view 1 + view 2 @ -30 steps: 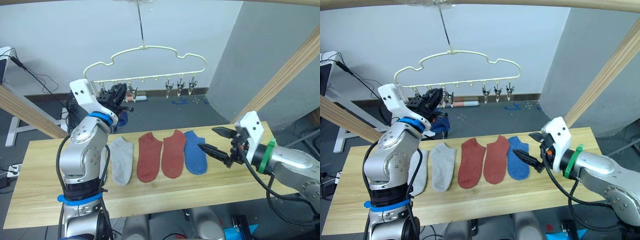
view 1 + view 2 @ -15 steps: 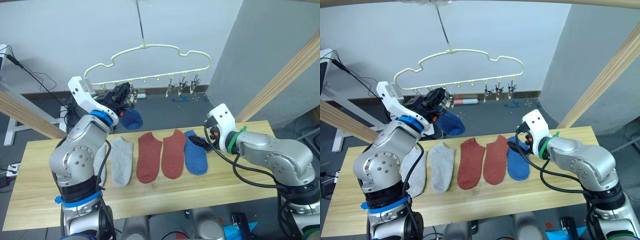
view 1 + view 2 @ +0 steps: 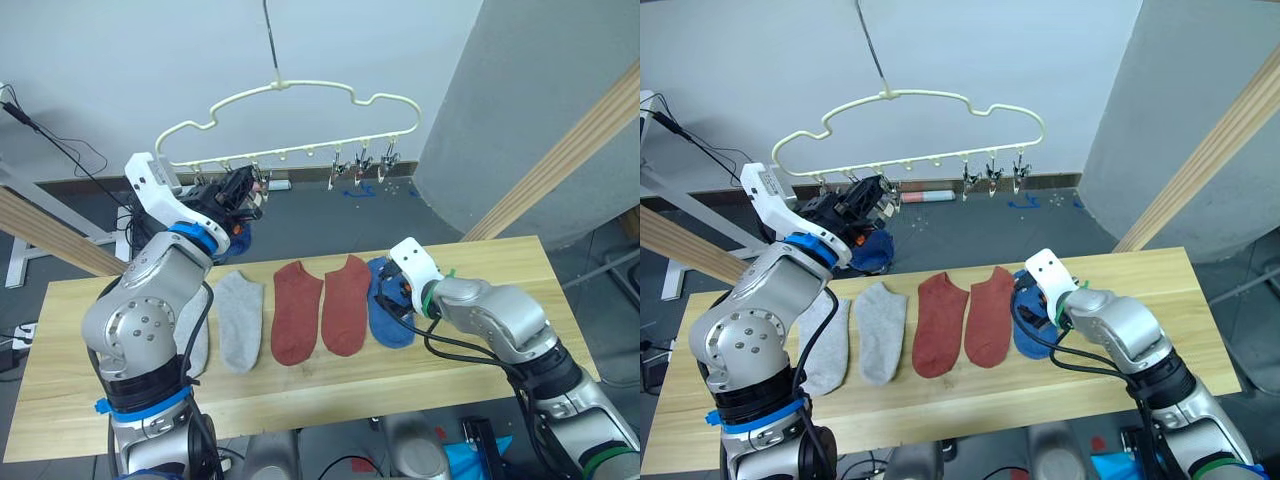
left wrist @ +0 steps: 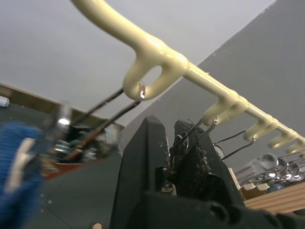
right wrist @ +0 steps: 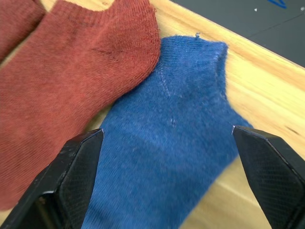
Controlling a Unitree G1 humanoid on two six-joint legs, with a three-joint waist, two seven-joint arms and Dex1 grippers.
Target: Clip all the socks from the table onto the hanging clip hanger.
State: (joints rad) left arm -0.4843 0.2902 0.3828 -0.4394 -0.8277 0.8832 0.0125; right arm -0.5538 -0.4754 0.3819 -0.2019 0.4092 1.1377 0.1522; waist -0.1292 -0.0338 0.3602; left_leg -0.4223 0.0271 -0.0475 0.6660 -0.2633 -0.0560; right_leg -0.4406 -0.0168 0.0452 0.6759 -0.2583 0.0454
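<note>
Right wrist view, blue sock [image 5: 167, 157] flat, knit, jaws wide astride; left jaws pinching hanger clip [image 4: 183, 143].

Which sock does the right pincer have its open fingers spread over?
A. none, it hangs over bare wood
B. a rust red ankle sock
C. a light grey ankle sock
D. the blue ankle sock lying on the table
D: the right pincer has its black fingers wide apart over the blue ankle sock lying on the light wood table.

right pincer [image 5: 162, 191]: swung in from table's right end | now spread over blue sock [image 5: 167, 157]
</note>
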